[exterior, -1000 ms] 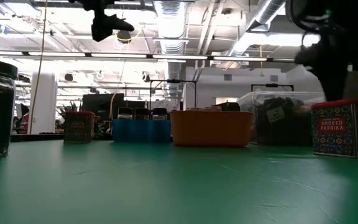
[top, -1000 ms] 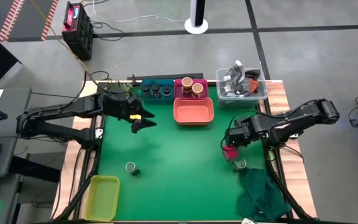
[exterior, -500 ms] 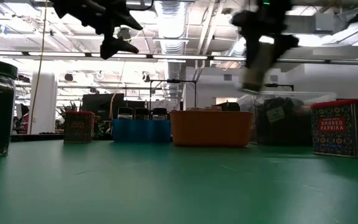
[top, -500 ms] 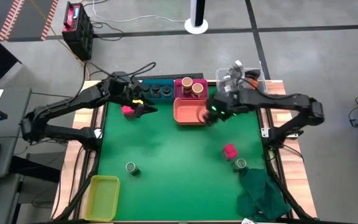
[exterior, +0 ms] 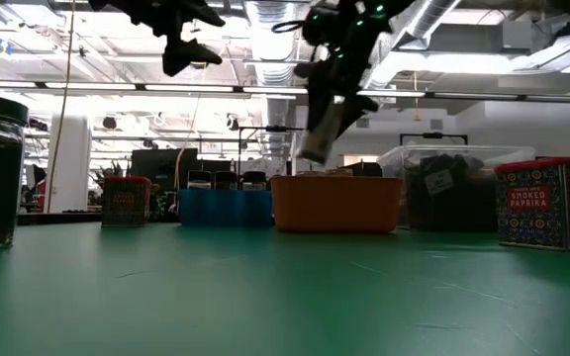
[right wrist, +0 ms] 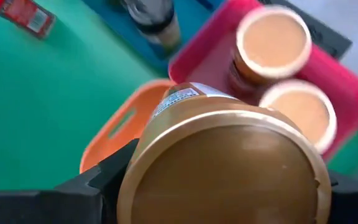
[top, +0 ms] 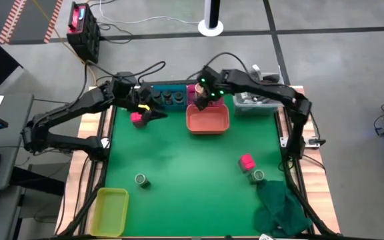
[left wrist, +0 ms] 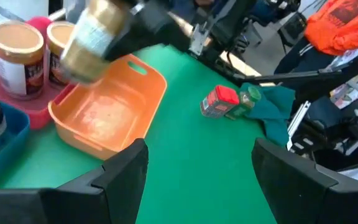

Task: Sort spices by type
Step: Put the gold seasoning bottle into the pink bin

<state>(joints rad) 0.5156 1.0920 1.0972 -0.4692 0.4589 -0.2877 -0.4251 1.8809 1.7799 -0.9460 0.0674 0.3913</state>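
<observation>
My right gripper [top: 210, 100] is shut on a tan-topped round jar [right wrist: 222, 162], held in the air over the seam between the orange tray [top: 208, 121] and the pink tray [right wrist: 347, 93]. Two more tan-topped jars [right wrist: 272, 40] stand in the pink tray. Dark round jars [top: 169, 98] sit in the blue tray. My left gripper [top: 152, 115] hangs open above the table's far left, beside a pink square box [top: 137, 118] that stands on the mat. Another pink box [top: 246, 162] and a green-topped jar [top: 257, 176] rest on the mat at the near right; a further green-topped jar [top: 141, 180] stands at the near left. My right gripper pinches the tan-topped jar between its two fingers [right wrist: 98, 180], one on each side of the round wall just below the lid [right wrist: 229, 174]. The jar [exterior: 322, 129] is lifted clear and hangs tilted below the gripper, above the trays.
A clear tub of grey clutter [top: 259, 90] stands at the far right corner. A yellow tray [top: 111, 210] lies at the near left corner and a dark green cloth [top: 282, 207] at the near right. Open green mat [top: 192, 167] fills the middle.
My right gripper has swung from beside the pink box at the near right toward the far edge and leftward, across the orange tray to the pink tray, carrying the jar in the air. My left gripper has drawn back a little toward the far edge.
</observation>
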